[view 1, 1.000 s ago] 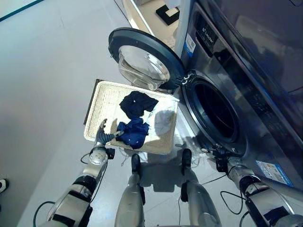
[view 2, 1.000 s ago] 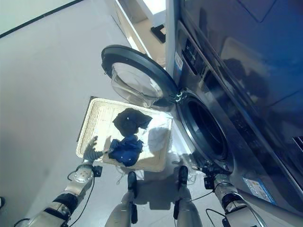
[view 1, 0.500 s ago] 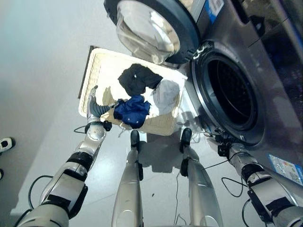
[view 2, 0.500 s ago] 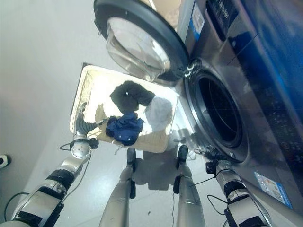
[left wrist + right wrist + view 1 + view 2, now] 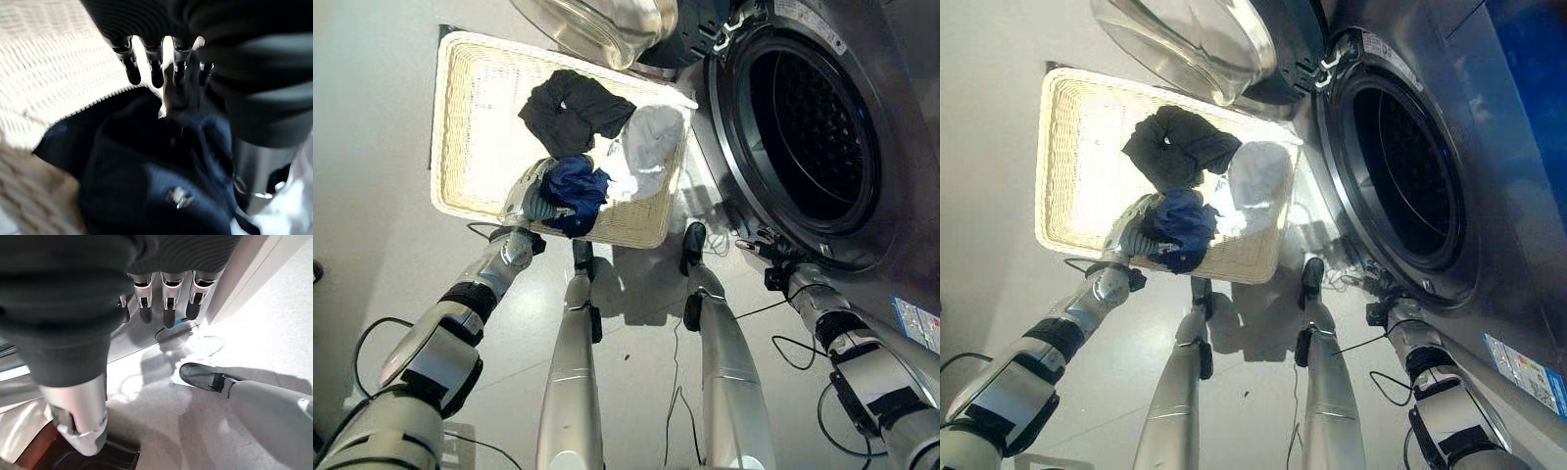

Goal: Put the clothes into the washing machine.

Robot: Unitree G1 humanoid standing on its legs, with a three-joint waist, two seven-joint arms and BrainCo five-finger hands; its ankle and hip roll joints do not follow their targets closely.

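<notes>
The grey front-loading washing machine (image 5: 862, 127) stands with its round drum opening bare and its glass-windowed door (image 5: 607, 24) swung wide above the basket. Just beside the machine, on the floor, lies the cream woven rectangular basket (image 5: 470, 117). In it, the black garment (image 5: 570, 108) sits toward the door, the white crumpled garment (image 5: 646, 147) lies against the basket wall nearest the machine, and the dark blue garment (image 5: 573, 191) bunches at the basket's near rim.

The left arm reaches forward to that near rim; the left hand (image 5: 530, 201) rests at the blue garment, its fingers (image 5: 156, 73) straight and relaxed above the cloth, not closed on it. A second ago this hand stood apart from the blue cloth; now it touches it.

The right hand (image 5: 773, 262) hangs low by the machine's front, below the drum opening, fingers (image 5: 168, 308) loosely extended, holding nothing, as before
</notes>
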